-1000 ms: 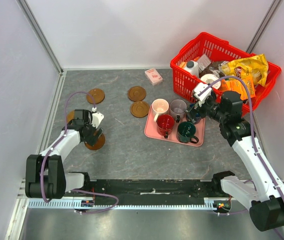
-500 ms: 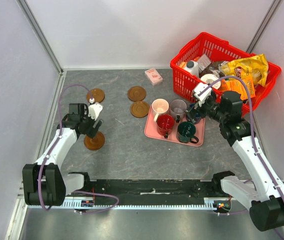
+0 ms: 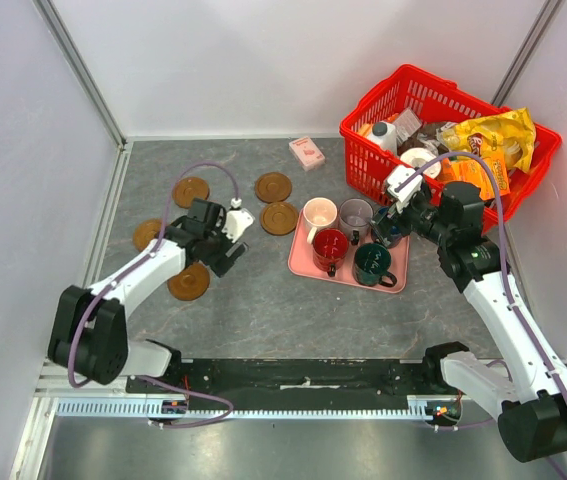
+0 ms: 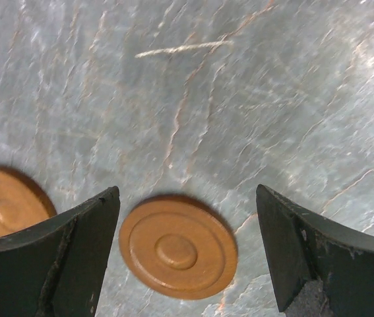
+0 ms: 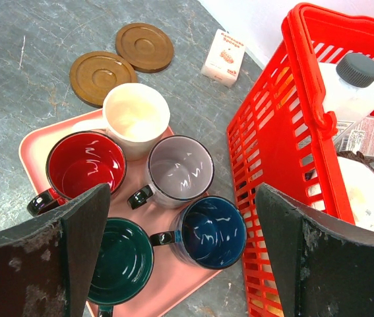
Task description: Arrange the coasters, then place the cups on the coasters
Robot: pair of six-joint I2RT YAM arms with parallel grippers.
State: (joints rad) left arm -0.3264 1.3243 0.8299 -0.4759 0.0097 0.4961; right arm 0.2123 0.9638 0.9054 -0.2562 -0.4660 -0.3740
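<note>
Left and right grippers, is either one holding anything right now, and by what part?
Nothing is held. The left gripper hangs open over a coaster lying on the table; the right gripper is open above the cups.

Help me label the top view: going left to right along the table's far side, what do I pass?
left coaster → middle coaster → pink box → basket
</note>
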